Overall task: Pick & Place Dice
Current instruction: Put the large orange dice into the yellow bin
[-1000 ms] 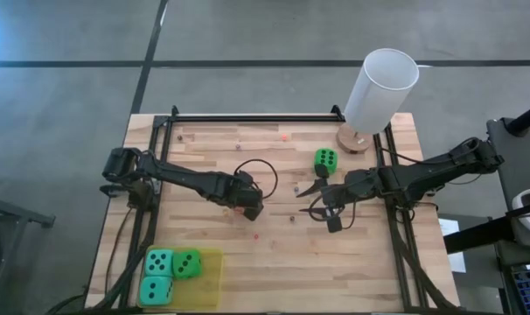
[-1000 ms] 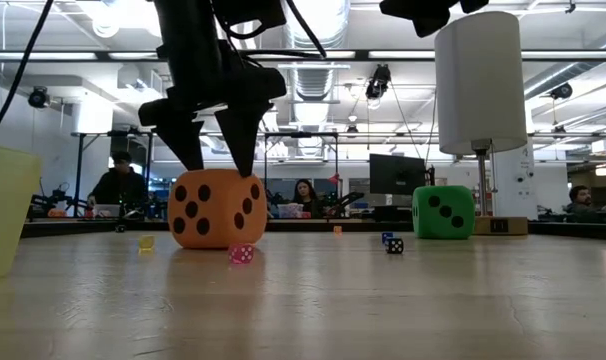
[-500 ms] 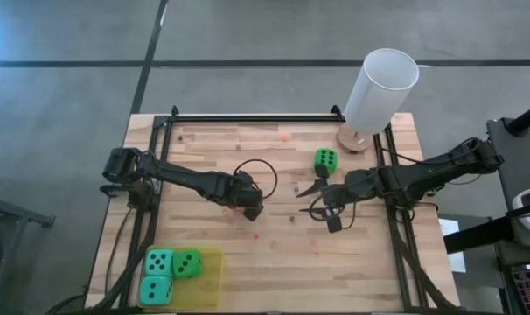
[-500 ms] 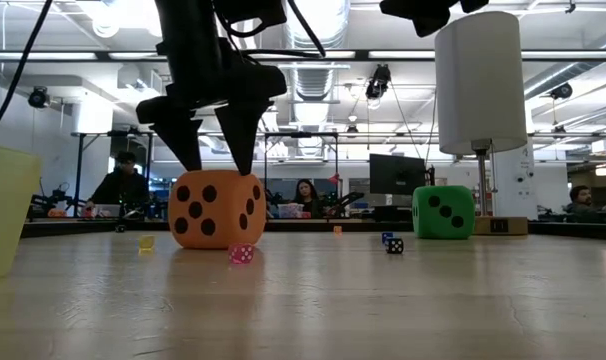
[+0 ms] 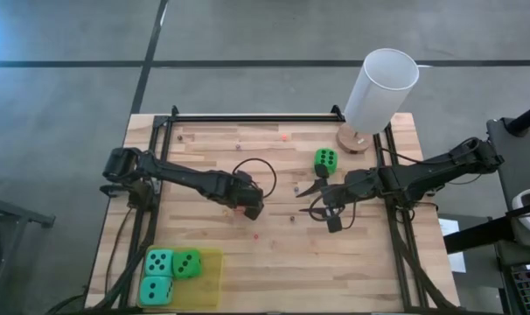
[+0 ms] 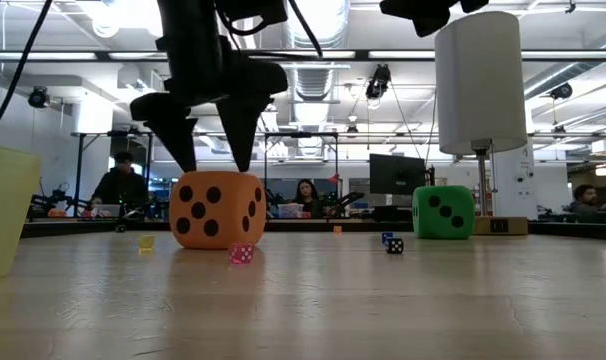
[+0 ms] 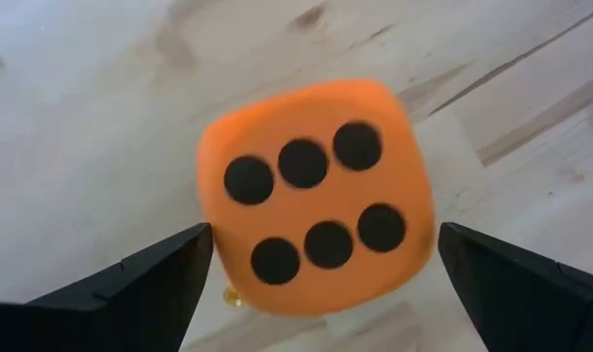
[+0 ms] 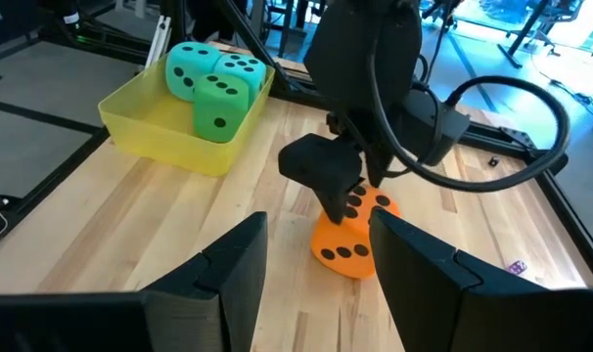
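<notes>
Orange foam, six pips up: the orange die [image 7: 314, 196] sits on the wooden table [image 5: 212, 149] near its middle, directly under my left gripper [image 6: 209, 152], whose fingers are spread wide and straddle it without touching. If I close off-centre, I expect the soft cube to squash, roll or pop sideways. My right gripper [image 5: 322, 199] waits open just near of the lone green die [image 5: 325, 160]. The other three dice lie in the yellow tray [image 5: 214, 282] at the near left corner. The overhead view hides the orange die beneath the arm; the low view shows the gap above it.
</notes>
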Action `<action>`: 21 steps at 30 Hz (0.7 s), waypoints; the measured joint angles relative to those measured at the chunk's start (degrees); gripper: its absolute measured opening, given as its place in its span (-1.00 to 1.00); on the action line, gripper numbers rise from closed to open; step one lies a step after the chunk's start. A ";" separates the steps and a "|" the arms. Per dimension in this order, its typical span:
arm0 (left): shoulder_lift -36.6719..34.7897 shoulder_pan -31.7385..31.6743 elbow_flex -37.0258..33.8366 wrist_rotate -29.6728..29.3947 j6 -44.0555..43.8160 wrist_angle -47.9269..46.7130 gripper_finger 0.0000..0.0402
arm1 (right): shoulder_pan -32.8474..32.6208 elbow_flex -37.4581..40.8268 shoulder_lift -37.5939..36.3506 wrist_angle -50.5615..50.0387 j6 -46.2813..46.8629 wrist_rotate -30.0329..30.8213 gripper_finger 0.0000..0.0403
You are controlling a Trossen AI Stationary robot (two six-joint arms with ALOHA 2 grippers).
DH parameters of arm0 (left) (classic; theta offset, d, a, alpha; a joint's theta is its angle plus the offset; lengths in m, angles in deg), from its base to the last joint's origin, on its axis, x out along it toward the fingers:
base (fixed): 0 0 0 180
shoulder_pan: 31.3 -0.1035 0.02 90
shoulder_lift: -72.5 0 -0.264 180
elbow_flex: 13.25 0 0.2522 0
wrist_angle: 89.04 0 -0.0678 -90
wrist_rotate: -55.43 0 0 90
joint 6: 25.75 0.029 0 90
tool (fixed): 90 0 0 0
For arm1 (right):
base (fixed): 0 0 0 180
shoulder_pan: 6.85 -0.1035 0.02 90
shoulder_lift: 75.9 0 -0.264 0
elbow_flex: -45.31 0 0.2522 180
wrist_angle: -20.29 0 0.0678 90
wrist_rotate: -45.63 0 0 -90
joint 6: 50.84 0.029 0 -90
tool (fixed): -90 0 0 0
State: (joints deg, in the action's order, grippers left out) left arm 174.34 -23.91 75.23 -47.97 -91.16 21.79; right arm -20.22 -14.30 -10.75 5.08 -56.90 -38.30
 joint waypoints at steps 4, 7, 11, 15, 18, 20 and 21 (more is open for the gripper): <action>0.08 -0.44 -0.04 0.04 -0.50 0.11 0.99 | 0.02 0.00 0.00 0.00 0.00 0.00 -0.10; 0.08 -0.56 -0.04 -0.24 -0.51 0.42 0.99 | 0.00 0.00 0.00 0.00 -0.09 0.00 -0.11; 0.08 -0.73 -0.04 -0.54 -1.35 1.75 0.99 | 0.01 0.00 0.00 0.00 -0.10 -0.02 -0.10; 0.08 -0.89 -0.05 -0.70 -4.10 1.88 0.98 | 0.00 0.00 0.00 0.00 -0.11 0.00 -0.11; 0.08 -0.89 -0.07 -0.71 -5.22 1.96 0.99 | 0.01 0.00 0.00 0.00 -0.04 -0.01 -0.11; 0.08 -0.89 -0.11 -0.69 -5.70 1.96 0.99 | 0.00 0.00 0.00 0.00 -0.10 0.00 -0.11; 0.08 -0.89 -0.11 -0.71 -5.85 1.98 0.99 | 0.00 0.00 0.00 0.00 0.00 0.00 -0.11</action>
State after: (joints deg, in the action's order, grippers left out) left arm 174.43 -24.80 75.12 -48.68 -97.01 23.77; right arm -20.22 -14.30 -10.75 5.08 -56.90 -38.30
